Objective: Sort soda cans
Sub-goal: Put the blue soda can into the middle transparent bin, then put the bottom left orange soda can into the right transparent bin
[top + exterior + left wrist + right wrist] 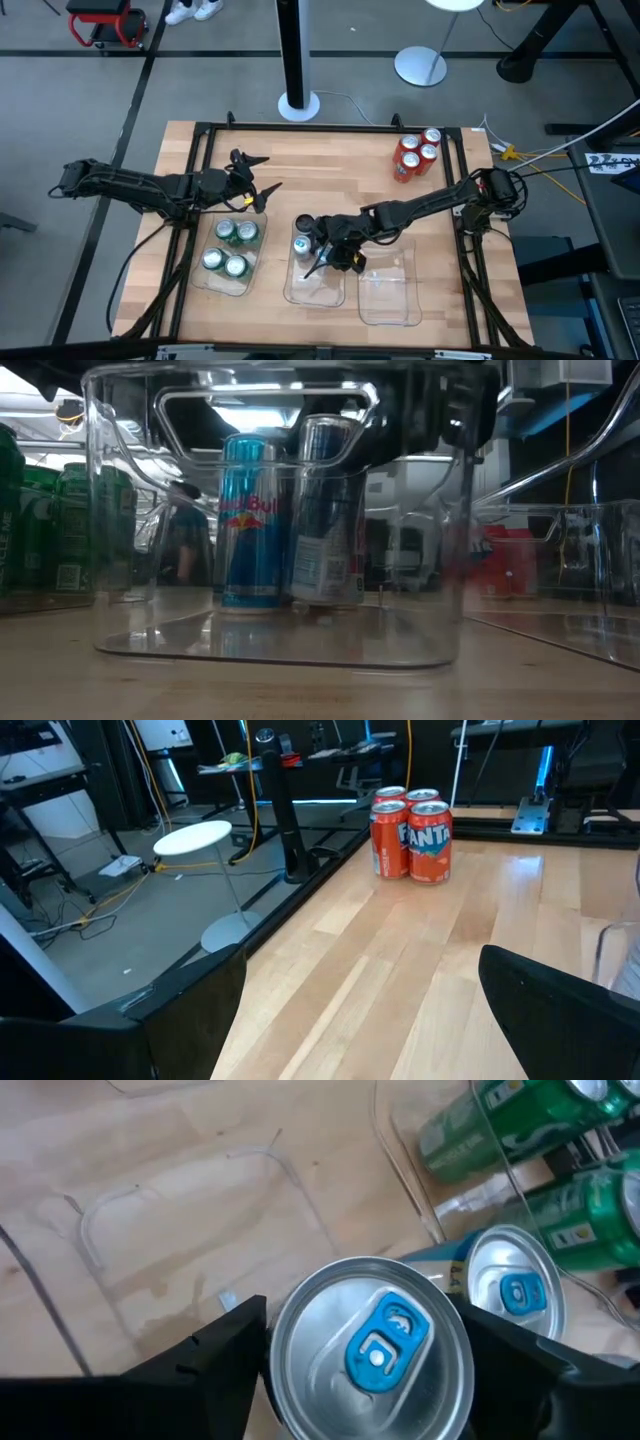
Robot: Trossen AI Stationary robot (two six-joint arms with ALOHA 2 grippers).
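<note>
Four green cans stand in the left clear tray. Four red cans stand in a cluster on the table's far right part, and the left wrist view shows these red cans too. Two silver-blue cans are in the middle tray: one stands upright, the other is beside it. My right gripper is opening around that second can from above. My left gripper is open and hovers past the far edge of the green cans' tray. My right gripper has the silver can's top rim between the two fingers, one on either side of the lid. The fingers come from above, pointing down. The can is slightly tilted inside the middle tray, its base at the tray floor or just above it.
The right clear tray holds nothing. Bare wood lies between the trays and the red cans. A black frame rail runs around the tabletop. The upright silver can stands close against the other one.
</note>
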